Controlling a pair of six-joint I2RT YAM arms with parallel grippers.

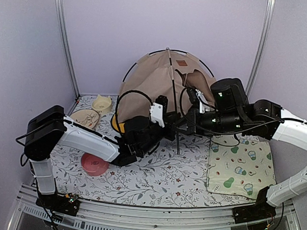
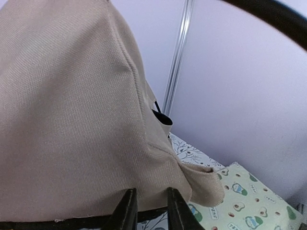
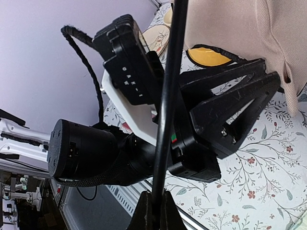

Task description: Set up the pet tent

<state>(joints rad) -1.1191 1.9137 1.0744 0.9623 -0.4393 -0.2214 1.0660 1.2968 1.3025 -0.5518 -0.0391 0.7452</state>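
Note:
The pet tent [image 1: 150,81] is a tan fabric dome with black edging, standing at the back middle. Its fabric fills about the left half of the left wrist view [image 2: 67,105]. A thin black pole [image 1: 173,95] runs down its front to the table. My left gripper [image 1: 169,127] is at the tent's lower front edge. In the left wrist view it [image 2: 151,211] is closing on the black-edged hem. My right gripper [image 1: 182,127] is just to its right. In the right wrist view it [image 3: 154,211] is shut on the pole [image 3: 168,96], with the left gripper's fingers [image 3: 230,81] behind it touching the fabric [image 3: 278,33].
A cream mat with green prints [image 1: 241,167] lies at the right and also shows in the left wrist view [image 2: 249,196]. A pink bowl [image 1: 94,165] lies front left. A pale yellow double-bowl feeder [image 1: 95,110] stands at the back left. A yellow round piece [image 1: 117,124] lies by the tent.

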